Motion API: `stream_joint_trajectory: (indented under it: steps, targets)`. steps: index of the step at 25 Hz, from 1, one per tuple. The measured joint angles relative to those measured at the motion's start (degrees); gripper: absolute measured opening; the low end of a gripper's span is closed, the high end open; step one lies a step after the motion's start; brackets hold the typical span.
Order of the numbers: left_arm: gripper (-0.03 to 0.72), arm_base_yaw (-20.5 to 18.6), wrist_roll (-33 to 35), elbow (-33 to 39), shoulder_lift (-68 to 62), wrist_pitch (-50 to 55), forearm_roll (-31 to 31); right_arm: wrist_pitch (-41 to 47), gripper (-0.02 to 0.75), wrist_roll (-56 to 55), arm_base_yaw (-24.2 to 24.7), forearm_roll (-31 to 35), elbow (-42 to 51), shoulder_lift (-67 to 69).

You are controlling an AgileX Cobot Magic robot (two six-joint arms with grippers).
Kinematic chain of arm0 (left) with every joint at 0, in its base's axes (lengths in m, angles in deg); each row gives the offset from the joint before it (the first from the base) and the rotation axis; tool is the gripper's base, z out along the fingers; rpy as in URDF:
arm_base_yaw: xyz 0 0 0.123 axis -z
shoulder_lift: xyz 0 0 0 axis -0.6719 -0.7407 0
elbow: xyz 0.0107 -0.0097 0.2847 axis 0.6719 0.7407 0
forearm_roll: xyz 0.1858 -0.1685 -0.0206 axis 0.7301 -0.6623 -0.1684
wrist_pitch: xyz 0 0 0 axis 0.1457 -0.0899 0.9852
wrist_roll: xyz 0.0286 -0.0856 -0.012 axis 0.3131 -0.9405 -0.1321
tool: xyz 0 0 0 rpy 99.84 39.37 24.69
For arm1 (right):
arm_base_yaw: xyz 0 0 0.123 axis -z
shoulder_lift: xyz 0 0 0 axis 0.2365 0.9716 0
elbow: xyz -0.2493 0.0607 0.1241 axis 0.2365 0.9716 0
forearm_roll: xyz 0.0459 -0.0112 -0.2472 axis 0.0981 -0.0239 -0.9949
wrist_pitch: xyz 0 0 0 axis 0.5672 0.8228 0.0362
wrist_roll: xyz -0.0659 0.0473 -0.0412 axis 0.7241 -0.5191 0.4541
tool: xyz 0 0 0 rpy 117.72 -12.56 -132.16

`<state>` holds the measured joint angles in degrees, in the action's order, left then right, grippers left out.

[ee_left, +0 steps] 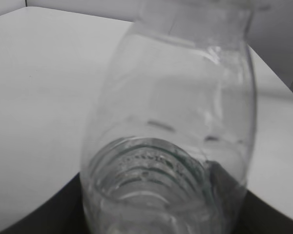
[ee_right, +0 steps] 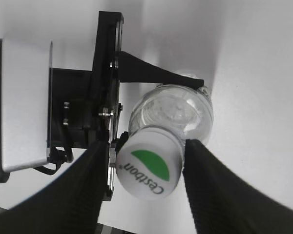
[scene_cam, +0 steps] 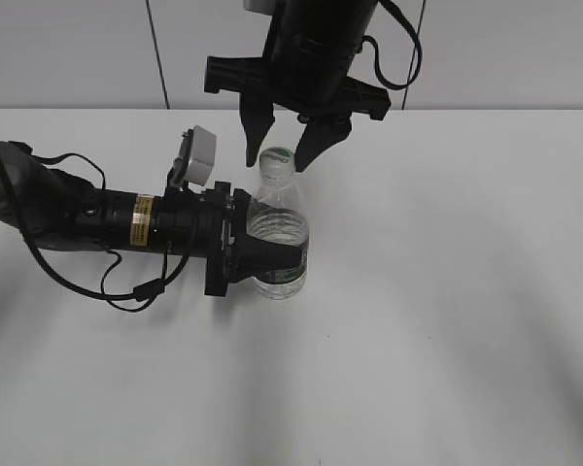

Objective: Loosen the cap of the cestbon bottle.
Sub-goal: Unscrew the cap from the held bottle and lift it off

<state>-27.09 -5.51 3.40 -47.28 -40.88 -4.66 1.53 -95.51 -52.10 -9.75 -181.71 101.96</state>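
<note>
The cestbon bottle (scene_cam: 277, 225) stands upright on the white table, clear with a dark green label at its base. My left gripper (scene_cam: 262, 258) reaches in from the left and is shut on its lower body. In the left wrist view the bottle (ee_left: 185, 97) fills the frame between the dark jaws (ee_left: 151, 217). The white cap (scene_cam: 276, 162) with a green mark is on the bottle. My right gripper (scene_cam: 279, 157) hangs above it, open, one finger on each side of the cap. In the right wrist view the cap (ee_right: 149, 168) sits between the fingers (ee_right: 149, 187), with a small gap on the left.
The white table (scene_cam: 447, 291) spreads out to the right and front. The left arm with its cables (scene_cam: 87, 218) lies across the left side. A pale wall (scene_cam: 505, 49) runs behind the table's far edge.
</note>
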Motion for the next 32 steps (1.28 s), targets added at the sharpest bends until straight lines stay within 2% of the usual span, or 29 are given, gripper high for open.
stream_joint_trajectory:
  steps: [9,19,32]
  targets:
    - [0.382,0.0,0.0,0.0,0.0,0.0,0.1,0.1,0.32,0.7,0.0,-0.2,0.0,0.6]
    - [0.382,0.0,0.0,0.0,0.0,0.0,0.1,0.2,0.32,3.3,0.0,-0.2,0.0,0.6]
    - [0.382,0.0,0.1,0.0,0.0,0.0,0.2,0.2,0.315,29.0,0.0,0.0,0.0,0.6]
